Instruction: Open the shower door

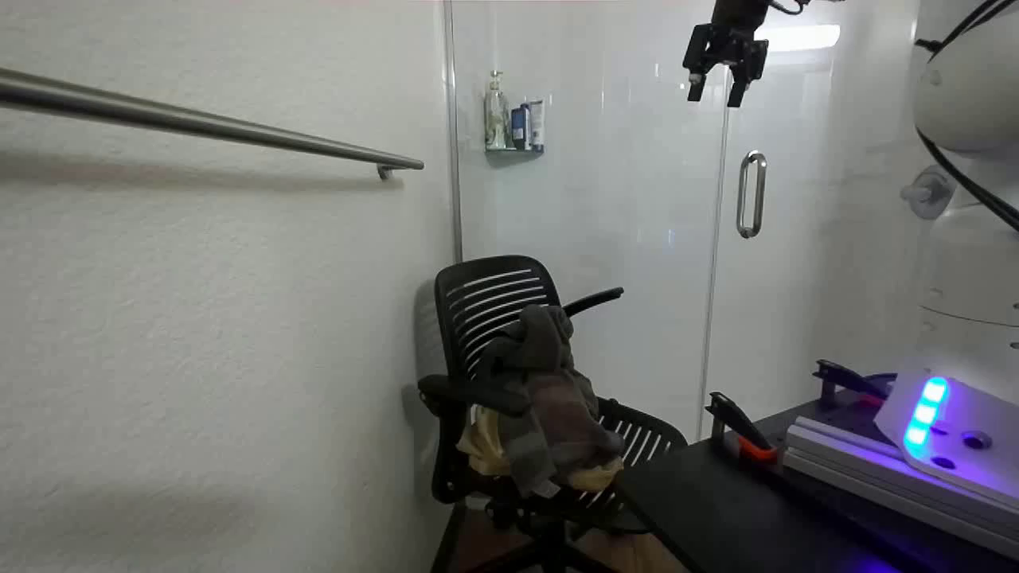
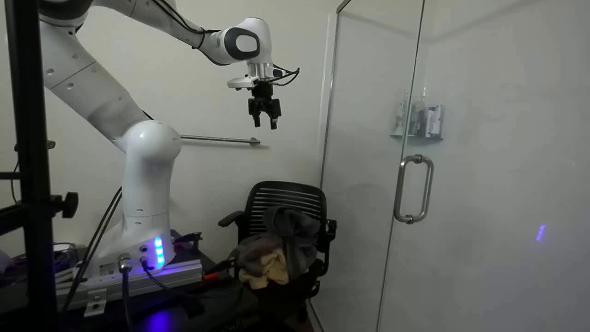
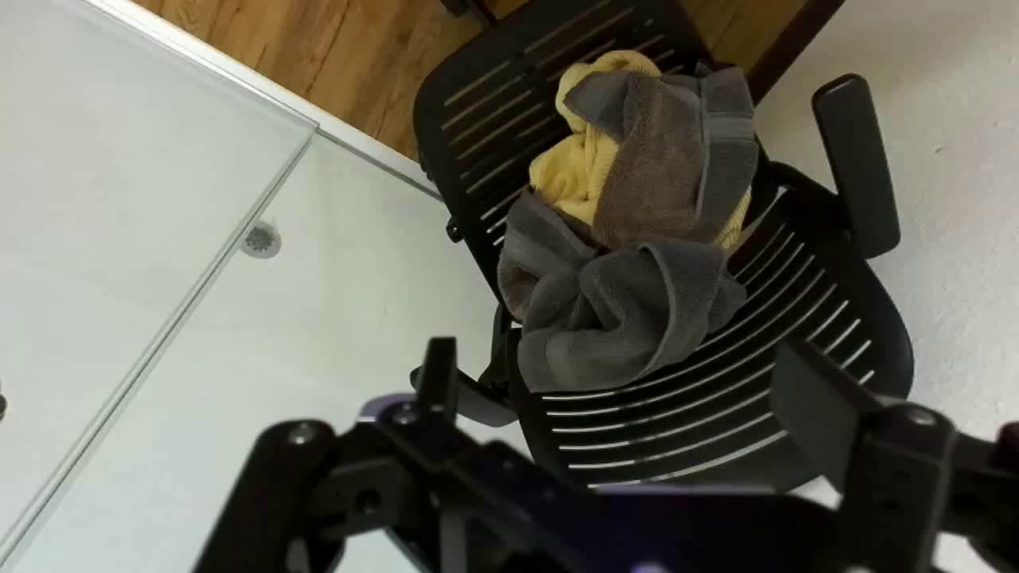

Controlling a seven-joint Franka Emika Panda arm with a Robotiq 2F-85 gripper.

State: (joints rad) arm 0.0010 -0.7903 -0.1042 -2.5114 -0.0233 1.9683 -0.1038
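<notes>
The shower door is a tall clear glass panel (image 1: 812,278), also in an exterior view (image 2: 479,184). It stands in line with the fixed glass panel beside it and looks closed. Its silver vertical loop handle (image 1: 759,195) sits near the door's edge and also shows in an exterior view (image 2: 399,191). In the wrist view the door glass (image 3: 103,175) is at the left. My gripper (image 1: 715,93) points down, open and empty, high in the air; it also shows in an exterior view (image 2: 265,124) and the wrist view (image 3: 617,382). It is apart from the handle, higher than it.
A black chair (image 3: 860,334) with grey and yellow towels (image 3: 677,175) stands below the gripper, by the fixed glass (image 2: 355,161). A metal bar (image 1: 199,123) runs along the wall. Bottles (image 1: 521,126) stand on a corner shelf. The robot's base is clamped to a black table (image 1: 700,493).
</notes>
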